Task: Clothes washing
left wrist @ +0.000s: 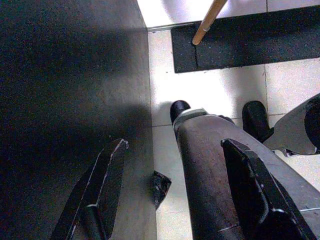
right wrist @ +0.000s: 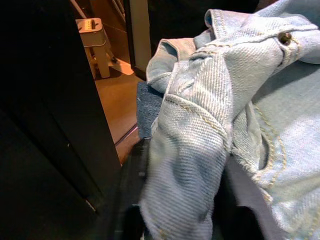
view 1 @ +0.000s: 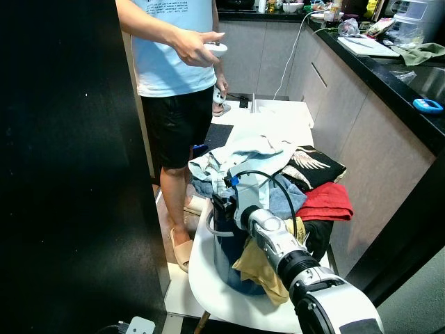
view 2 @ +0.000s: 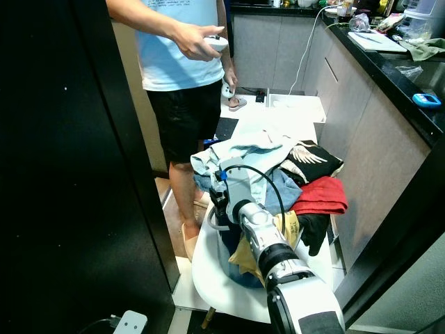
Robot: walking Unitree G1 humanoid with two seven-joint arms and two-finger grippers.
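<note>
A heap of clothes lies on a white chair [view 1: 201,278]: a light blue denim garment [view 1: 243,153] on top, a black one with a white wing print [view 1: 313,167], a red one [view 1: 327,202] and a yellow one [view 1: 261,268]. My right gripper [view 1: 221,207] reaches into the left side of the heap. In the right wrist view its fingers stand open on either side of a fold of the denim [right wrist: 200,130]. My left gripper [left wrist: 176,145] hangs low over the tiled floor, open and holding nothing.
A person [view 1: 174,62] stands just left of the chair holding a white controller [view 1: 217,49]. A tall black panel [view 1: 62,174] closes off the left. A kitchen counter [view 1: 389,76] runs along the right. A white part of my left arm hangs above the floor.
</note>
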